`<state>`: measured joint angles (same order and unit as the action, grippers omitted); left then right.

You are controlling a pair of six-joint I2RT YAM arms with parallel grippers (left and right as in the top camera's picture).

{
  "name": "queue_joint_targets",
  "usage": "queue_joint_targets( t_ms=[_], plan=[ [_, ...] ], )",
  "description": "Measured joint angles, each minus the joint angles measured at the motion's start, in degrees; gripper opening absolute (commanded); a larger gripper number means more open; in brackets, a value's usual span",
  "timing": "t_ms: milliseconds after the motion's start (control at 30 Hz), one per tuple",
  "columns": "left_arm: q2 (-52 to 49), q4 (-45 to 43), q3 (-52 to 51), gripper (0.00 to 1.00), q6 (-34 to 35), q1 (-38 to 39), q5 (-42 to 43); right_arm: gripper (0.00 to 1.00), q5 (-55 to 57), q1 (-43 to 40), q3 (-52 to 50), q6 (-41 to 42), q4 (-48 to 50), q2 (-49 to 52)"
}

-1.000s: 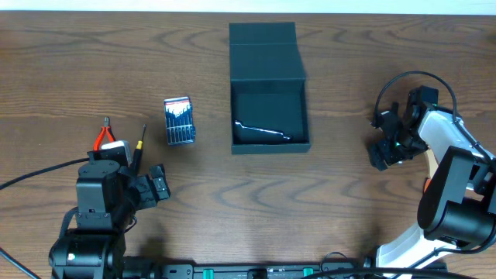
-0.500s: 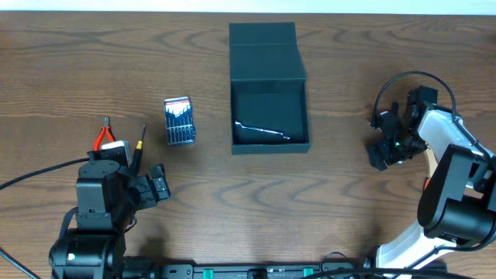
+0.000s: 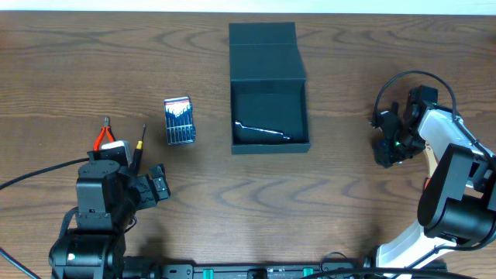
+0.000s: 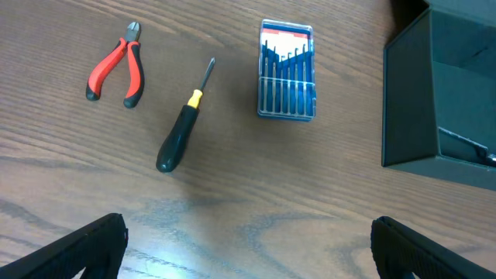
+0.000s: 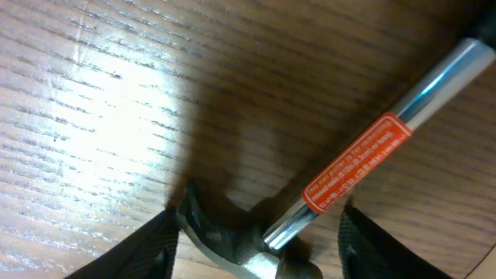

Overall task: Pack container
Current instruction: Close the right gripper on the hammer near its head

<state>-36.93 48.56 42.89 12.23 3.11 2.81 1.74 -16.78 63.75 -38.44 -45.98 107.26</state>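
The dark container [image 3: 269,146] stands open at the table's middle, its flap lid [image 3: 263,39] folded back. A thin metal tool [image 3: 262,130] lies inside. The container's near corner also shows in the left wrist view [image 4: 422,108]. My right gripper [image 3: 390,149] is at the right side, low over a hammer [image 5: 364,155] with a chrome shaft and an orange label. Its open fingers [image 5: 151,244] straddle the hammer head [image 5: 232,232]. My left gripper [image 3: 155,186] is open and empty at the front left, above bare wood [image 4: 248,248].
Red-handled pliers [image 4: 116,66], a black screwdriver with a yellow collar [image 4: 180,132] and a clear case of blue-handled screwdrivers [image 4: 287,70] lie left of the container. In the overhead view they sit just beyond the left arm [image 3: 101,201].
My right gripper has shifted slightly and looks narrower from above, settling lower over the hammer. The left arm and the container have not moved.
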Motion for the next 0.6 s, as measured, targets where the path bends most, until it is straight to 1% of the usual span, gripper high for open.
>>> queue_joint_targets(
  t_ms=[100, 233, 367, 600],
  plan=[
    [0.00, 0.00, 0.00, 0.99, 0.02, 0.00, 0.00, 0.56, -0.04, 0.00, 0.04, 0.96, 0.20, 0.04],
    [0.00, 0.00, 0.00, 0.98, 0.00, 0.00, 0.00, 0.36, -0.11, 0.00, 0.07, 1.84, 0.20, 0.04],
    [0.00, 0.02, 0.00, 0.98, 0.00, 0.00, 0.00, 0.24, -0.55, 0.00, 0.22, 3.13, -0.04, 0.07],
    [0.00, 0.00, 0.00, 0.99, 0.00, 0.00, 0.00, 0.20, -0.26, -0.04, 0.37, 3.30, -0.11, 0.04]
  ],
)
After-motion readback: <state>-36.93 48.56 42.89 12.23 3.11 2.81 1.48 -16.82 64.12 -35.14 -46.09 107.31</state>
